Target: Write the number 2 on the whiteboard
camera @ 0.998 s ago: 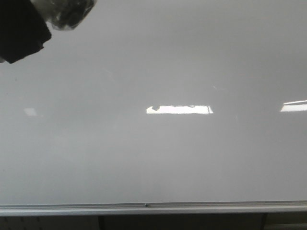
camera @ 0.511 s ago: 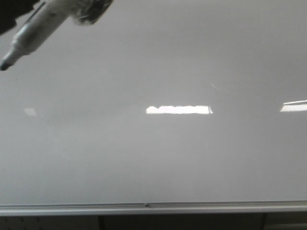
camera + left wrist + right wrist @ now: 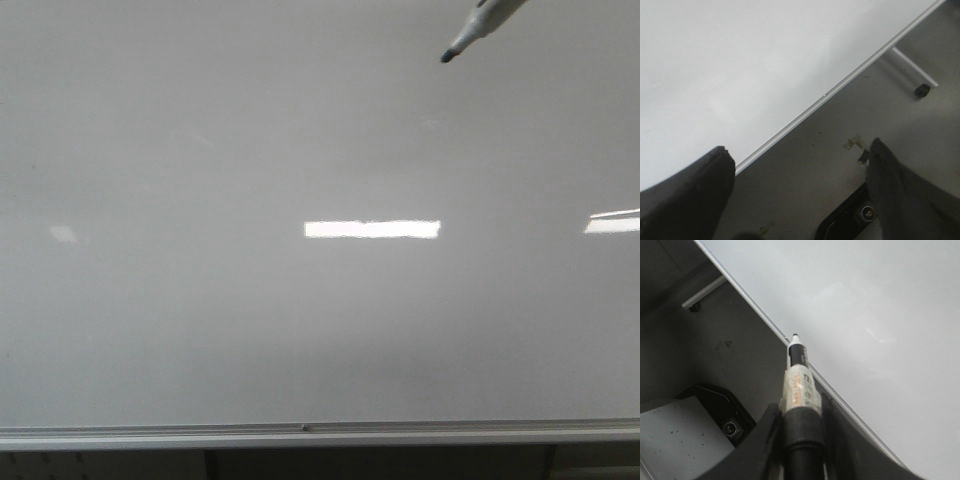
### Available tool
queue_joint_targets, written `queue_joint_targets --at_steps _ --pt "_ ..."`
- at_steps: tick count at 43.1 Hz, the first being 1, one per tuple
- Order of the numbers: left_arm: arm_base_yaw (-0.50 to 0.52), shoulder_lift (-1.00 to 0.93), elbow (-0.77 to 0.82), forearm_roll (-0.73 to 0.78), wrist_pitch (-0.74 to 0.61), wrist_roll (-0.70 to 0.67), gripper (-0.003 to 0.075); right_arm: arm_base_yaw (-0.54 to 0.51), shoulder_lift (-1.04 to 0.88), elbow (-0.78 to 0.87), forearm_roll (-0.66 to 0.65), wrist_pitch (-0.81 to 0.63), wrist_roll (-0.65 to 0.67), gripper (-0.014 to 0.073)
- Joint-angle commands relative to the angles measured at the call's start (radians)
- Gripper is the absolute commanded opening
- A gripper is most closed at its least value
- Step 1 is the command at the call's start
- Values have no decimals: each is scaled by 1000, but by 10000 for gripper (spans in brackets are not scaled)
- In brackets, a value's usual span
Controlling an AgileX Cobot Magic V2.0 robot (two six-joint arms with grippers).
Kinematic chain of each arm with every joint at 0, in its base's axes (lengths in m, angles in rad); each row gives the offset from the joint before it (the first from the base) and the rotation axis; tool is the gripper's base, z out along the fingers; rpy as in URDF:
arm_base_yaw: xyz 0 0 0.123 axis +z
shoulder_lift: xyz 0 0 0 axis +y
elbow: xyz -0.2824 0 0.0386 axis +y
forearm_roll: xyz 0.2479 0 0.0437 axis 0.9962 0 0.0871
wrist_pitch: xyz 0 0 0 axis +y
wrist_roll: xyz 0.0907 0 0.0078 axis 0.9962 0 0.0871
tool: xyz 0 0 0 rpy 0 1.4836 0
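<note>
The left gripper shows only in its own wrist view: two dark fingers spread wide apart, with nothing between them but floor and the edge of the board. They touch nothing.

Across the front view the whiteboard fills nearly everything, glossy grey-white, its silver bottom rail running the full width. No digit 2 is drawn on it yet; the only marks are bright rectangular light reflections near the middle and at the right edge, plus a faint pale patch at the left.

Toward the upper right of the front view a marker comes in from the top edge, tilted, its dark tip pointing down and to the left. Only the tip end is in frame; the barrel is cut off, and whether the tip touches the board cannot be told.

In the right wrist view the right gripper has its jaws closed tight on the marker's barrel, the pale labelled section and dark nib sticking out beyond the fingers. The nib overlaps the board's rail, with floor beside it. The label print is too blurred to read.
</note>
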Motion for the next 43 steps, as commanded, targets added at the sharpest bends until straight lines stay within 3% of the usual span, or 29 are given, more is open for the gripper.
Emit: queue_joint_targets --at_steps 1,9,17,26,32,43 --pt "63 -27 -2 -125 -45 15 528 -45 -79 45 12 -84 52 38" --pt "104 -72 54 -172 -52 17 520 -53 -251 325 87 -359 79 38" --pt "104 -70 55 -174 -54 17 475 -53 -293 530 140 -559 71 38" --pt "104 -70 55 -174 -54 17 425 -51 -287 714 154 -987 71 38" --pt "104 -70 55 -174 -54 17 397 -9 -267 780 154 -1212 71 38" --pt "104 -70 55 -174 -54 17 386 49 -120 780 128 -1466 71 38"
